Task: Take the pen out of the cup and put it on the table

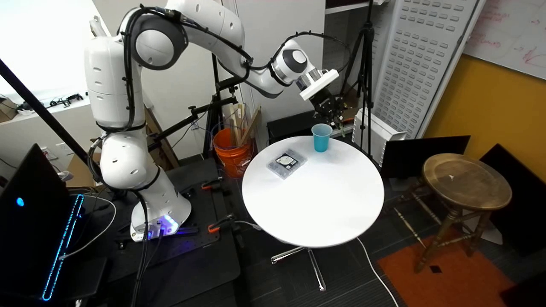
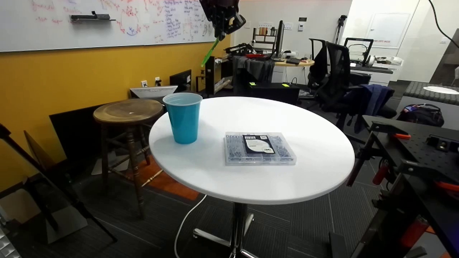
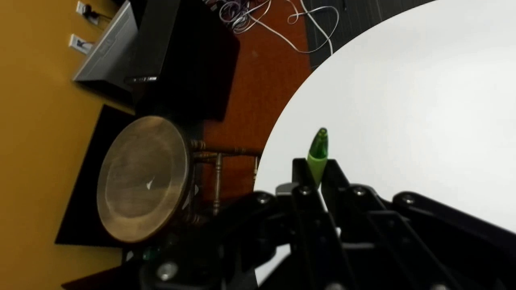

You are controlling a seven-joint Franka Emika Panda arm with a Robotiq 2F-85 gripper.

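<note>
Removal from the tapered teal plastic cup (image 2: 184, 121) is judged done; placing outstanding. The black jointed hand (image 2: 220, 35) grips the slim green pen (image 2: 209, 54) aloft, at one o'clock from the cup in an exterior view. Likely next: lower onto the round white table (image 2: 317, 148) — then release. Pen tilts, lower end toward seven o'clock; wrist view shows a dark-green tapered tip.

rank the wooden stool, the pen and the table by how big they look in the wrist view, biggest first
1. White table, though the frame cuts it off
2. Wooden stool, its round seat alone far outsizing the pen
3. Green pen, smallest even though held close to the camera
</note>
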